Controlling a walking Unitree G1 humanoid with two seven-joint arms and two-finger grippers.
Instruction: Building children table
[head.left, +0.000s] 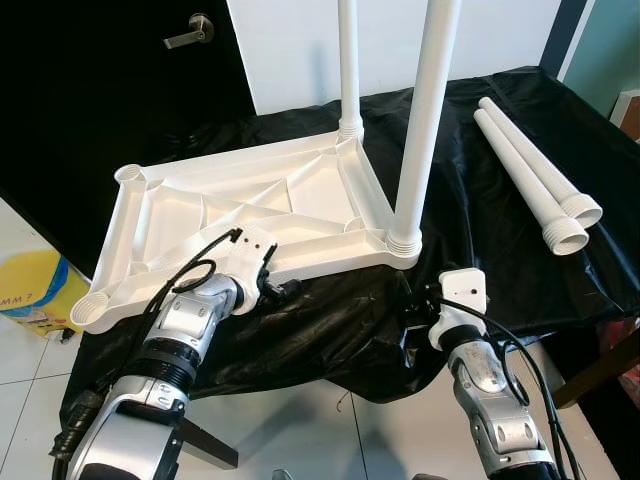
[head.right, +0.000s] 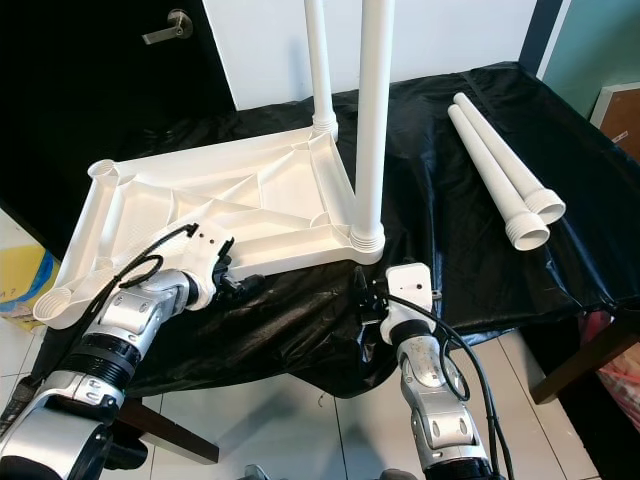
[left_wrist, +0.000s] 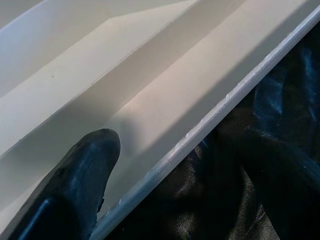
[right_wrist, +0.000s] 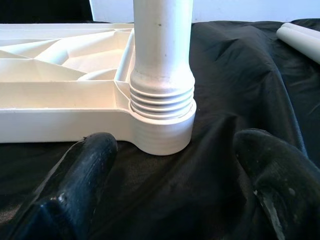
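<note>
Two loose legs (head.left: 530, 175) apart from tabletop (head.left: 250, 205) edge, seemingly.

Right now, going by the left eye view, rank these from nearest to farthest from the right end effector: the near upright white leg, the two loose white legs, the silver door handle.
1. Near upright white leg, just ahead of the right end effector.
2. Two loose white legs, lying to its right.
3. Silver door handle, far left on the black door.

White table frame, upside down: one (head.left: 250, 205)
Legs screwed in upright: two (head.left: 425, 120) (head.left: 348, 65)
Loose legs lying flat: two (head.left: 515, 180) (head.left: 545, 165)
Black cloth: one (head.left: 480, 250)
</note>
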